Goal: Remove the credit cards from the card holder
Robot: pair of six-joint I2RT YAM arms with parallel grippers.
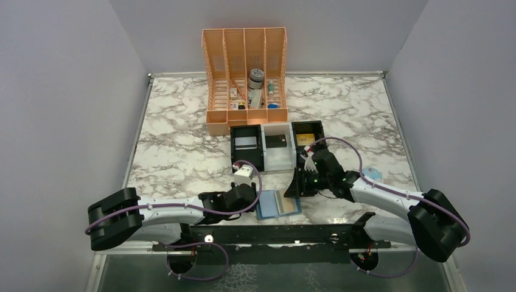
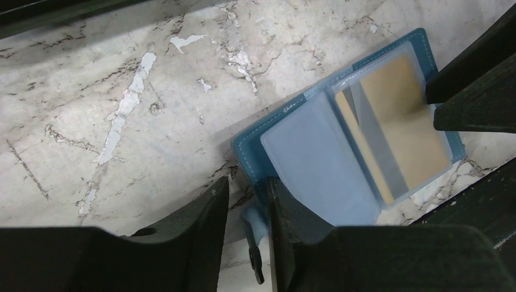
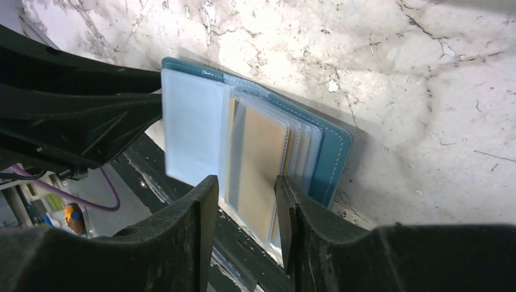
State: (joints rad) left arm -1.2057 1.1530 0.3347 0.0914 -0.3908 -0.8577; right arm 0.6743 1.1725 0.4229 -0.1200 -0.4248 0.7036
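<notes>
Card holder (image 1: 278,205) lying open on marble table (image 1: 182,152)
Left gripper (image 2: 246,198) slightly spread astride its tab (image 2: 254,222); right gripper (image 3: 243,182) flanks a gold card (image 3: 261,161), grip impossible to tell.

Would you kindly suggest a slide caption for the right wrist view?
The right gripper flanks a gold-tan credit card in the open blue card holder on the marble table.
</notes>
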